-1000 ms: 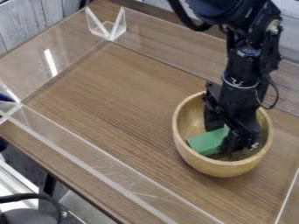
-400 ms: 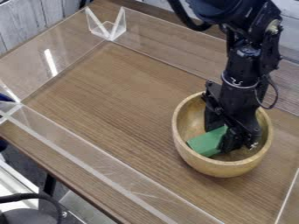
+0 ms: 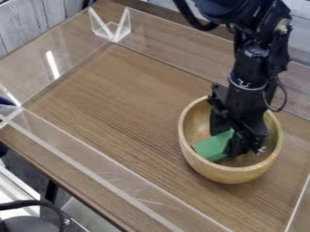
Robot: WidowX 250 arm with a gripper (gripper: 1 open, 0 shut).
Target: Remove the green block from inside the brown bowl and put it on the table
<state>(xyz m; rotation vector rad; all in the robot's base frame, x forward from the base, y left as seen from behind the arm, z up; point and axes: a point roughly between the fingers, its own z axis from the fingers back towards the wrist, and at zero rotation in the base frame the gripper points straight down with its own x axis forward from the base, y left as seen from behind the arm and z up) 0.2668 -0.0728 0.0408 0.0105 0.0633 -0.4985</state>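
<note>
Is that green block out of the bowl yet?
No, it's in the bowl. The green block lies inside the rim, with the gripper down around it.

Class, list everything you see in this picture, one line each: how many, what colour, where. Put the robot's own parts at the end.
Table: one, brown wood grain, fills the view.
Clear walls: low acrylic, edging the table.
Brown bowl: one, light wood, at the right of the table, near the front.
Green block: one, mid-green, inside the bowl, tilted.
Arm: one, black, reaching down from the top right.
Pincer: one, black, pointing down into the bowl at the block.
</note>
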